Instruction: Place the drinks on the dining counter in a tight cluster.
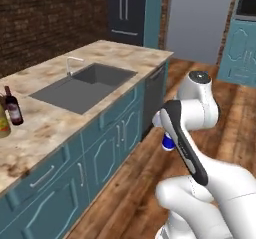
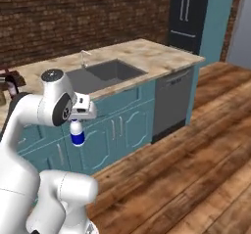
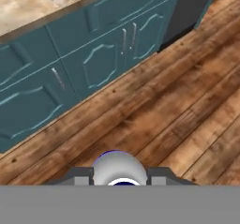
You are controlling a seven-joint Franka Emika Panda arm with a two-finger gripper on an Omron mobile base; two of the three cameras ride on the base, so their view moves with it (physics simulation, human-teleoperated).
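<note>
Colours in the kitchen scene
White bottle (image 2: 77, 133) with a blue band; beige-brown marbled surface (image 1: 115, 53) on teal cabinets (image 1: 107, 148); dark wine bottle (image 1: 12, 107), red label; brown wood-plank floor (image 2: 196, 169).

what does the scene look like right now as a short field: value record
held item: small white blue-banded bottle, hanging over the wood floor in front of the teal cabinets
gripper: jaws shut on the bottle's top
dining counter: marbled top with inset sink
on counter: wine bottle and olive-yellow bottle close together at the left end
left to do: bring the small bottle to the other two
</note>
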